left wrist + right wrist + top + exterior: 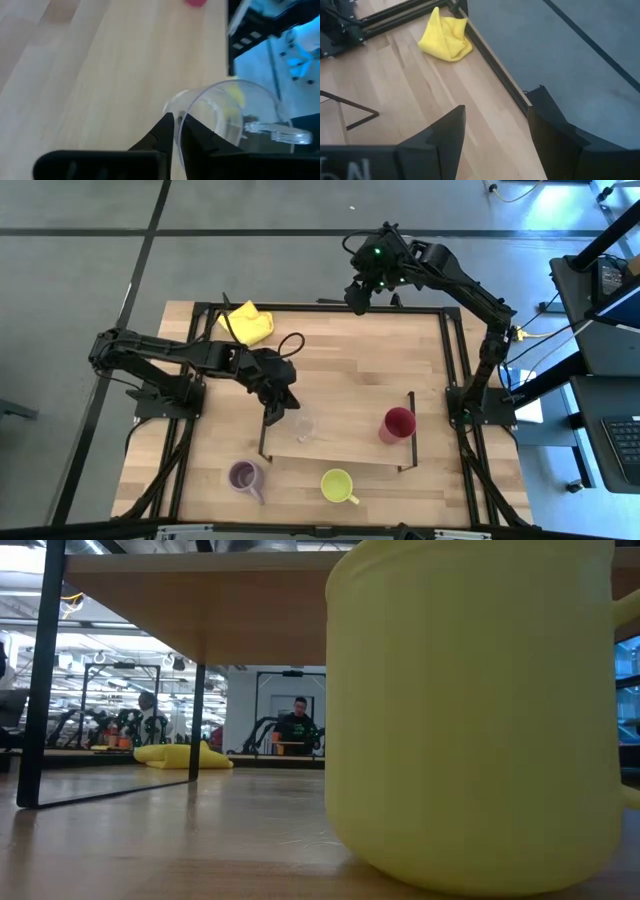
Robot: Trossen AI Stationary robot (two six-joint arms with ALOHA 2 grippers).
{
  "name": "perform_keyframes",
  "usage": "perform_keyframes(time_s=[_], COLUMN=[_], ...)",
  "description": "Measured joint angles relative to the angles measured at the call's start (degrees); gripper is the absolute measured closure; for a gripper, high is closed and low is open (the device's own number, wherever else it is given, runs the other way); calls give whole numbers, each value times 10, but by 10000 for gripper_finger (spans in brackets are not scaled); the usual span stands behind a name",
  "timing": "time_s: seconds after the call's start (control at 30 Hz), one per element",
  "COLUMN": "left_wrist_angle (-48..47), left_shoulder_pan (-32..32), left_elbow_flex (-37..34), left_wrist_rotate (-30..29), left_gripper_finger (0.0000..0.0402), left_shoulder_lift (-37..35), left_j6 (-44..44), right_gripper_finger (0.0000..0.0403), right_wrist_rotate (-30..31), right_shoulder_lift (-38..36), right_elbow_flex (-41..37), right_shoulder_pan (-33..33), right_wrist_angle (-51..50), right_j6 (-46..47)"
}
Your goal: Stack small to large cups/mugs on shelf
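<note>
The small clear glass is at the left end of the shelf, a low light-wood board with black end frames. My left gripper is shut on the glass. The red cup stands on the shelf's right end. The purple mug and the yellow-green mug stand on the table in front of the shelf. In the low view the yellow-green mug fills the foreground. My right gripper is open and empty over the table's far edge. My left gripper holds the clear glass by its rim, on the side toward the table's left. The glass wall runs between the two fingers, one finger inside and one outside. The fingers slant down from the left. I cannot tell whether the base rests on the board.
A yellow cloth lies at the table's far left. The shelf's black end frames stand up at both short ends. Bare tabletop lies between the shelf and the far edge. A person sits in the room beyond.
</note>
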Motion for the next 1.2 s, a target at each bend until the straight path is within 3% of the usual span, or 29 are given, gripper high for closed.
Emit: perform_keyframes(time_s=[0.3, 0.57, 0.7, 0.8, 0.97, 1.1, 1.2], left_wrist_angle=[34, 20, 2, -107, -349, -479, -508], left_shoulder_pan=[8, 4, 6, 13, 37, 57, 60], left_elbow_flex=[0, 0, 4, 49, 180, 254, 253], left_wrist_rotate=[45, 43, 43, 19, -92, -126, -142], left_gripper_finger=[357, 395, 396, 398, 398, 399, 399], left_shoulder_lift=[-3, -3, -11, -17, -21, -28, -42], left_j6=[-10, 7, 23, 64, 135, 149, 125], right_gripper_finger=[187, 187, 187, 187, 187, 187, 187], right_wrist_rotate=[0, 0, 0, 0, 0, 0, 0], right_shoulder_lift=[0, 0, 0, 0, 0, 0, 0], right_elbow_flex=[0, 0, 0, 0, 0, 0, 0], right_shoulder_pan=[0, -1, -4, -10, -19, -21, -21], right_wrist_angle=[-4, -5, -6, -8, -10, -10, -10], right_j6=[0, 0, 0, 0, 0, -1, -7])
